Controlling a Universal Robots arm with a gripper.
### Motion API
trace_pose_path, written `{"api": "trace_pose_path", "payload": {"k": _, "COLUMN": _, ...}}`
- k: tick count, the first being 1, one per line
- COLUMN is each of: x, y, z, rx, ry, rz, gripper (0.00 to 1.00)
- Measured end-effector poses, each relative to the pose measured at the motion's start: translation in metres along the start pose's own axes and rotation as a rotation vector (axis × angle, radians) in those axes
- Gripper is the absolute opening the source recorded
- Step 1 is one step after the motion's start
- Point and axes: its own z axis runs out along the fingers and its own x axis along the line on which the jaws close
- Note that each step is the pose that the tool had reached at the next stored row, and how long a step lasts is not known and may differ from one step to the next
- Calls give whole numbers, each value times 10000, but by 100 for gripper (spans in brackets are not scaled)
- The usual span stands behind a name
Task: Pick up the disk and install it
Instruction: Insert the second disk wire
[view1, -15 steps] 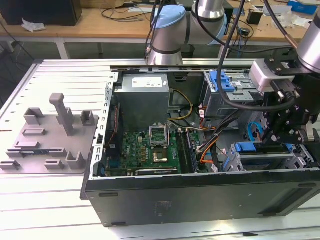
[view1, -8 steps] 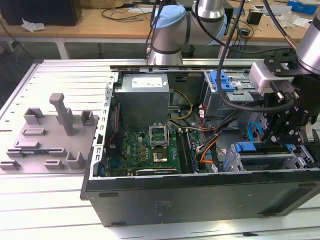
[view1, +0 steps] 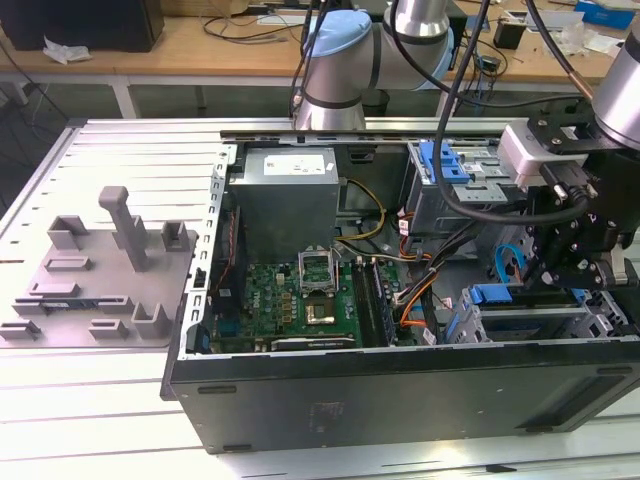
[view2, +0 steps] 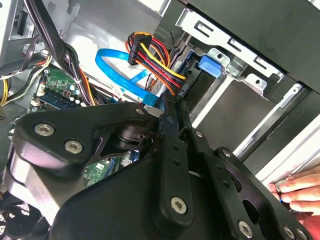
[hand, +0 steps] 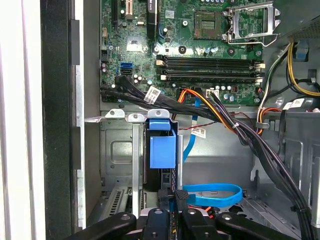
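1. The disk (hand: 162, 150) stands on its edge inside the metal cage (hand: 117, 150), at the corner of the open computer case (hand: 55, 125). Its blue plastic end faces out of the slot.
2. The end effector (hand: 172, 196) sits right at the end of the disk. Its fingers (hand: 164, 197) look almost closed, and most likely something thin is pinched between them. I cannot tell if the tips touch the disk.
3. I think the job is nearly done. The disk is in its slot and may only need to go all the way in.
4. To do this step well, the push should go straight along the slot. A crooked push could jam the blue frame against the cage walls.
5. The push should be slow and soft, and it should end when the disk sits even with the cage edge.
6. Room is tight here. The black case wall is just beside the cage on one side.
7. A blue flat cable (hand: 215, 192) loops near the fingers on the other side. A thick bunch of wires (hand: 240, 130) runs close by too, and the fingers could snag them.
8. The green board (hand: 200, 50) lies farther off and is out of the way.
9. A person's hand (view2: 300, 192) rests at the case edge near the arm, so the arm needs care on that side.
10. The best open room is straight up and out of the case.
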Motion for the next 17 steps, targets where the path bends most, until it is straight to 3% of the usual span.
{"api": "trace_pose_path", "payload": {"k": 2, "x": 0, "y": 2, "z": 1, "rx": 0, "ry": -3, "rz": 1, "gripper": 23}}
{"api": "trace_pose_path", "payload": {"k": 4, "x": 0, "y": 5, "z": 0, "rx": 0, "ry": 1, "rz": 2, "gripper": 23}}
{"api": "trace_pose_path", "payload": {"k": 5, "x": -1, "y": 9, "z": -3, "rx": 0, "ry": 1, "rz": 3, "gripper": 30}}
{"api": "trace_pose_path", "payload": {"k": 12, "x": -34, "y": 23, "z": -40, "rx": 6, "ry": 0, "rz": 1, "gripper": 30}}
{"api": "trace_pose_path", "payload": {"k": 17, "x": -83, "y": 69, "z": -149, "rx": 50, "ry": 4, "rz": -1, "gripper": 30}}
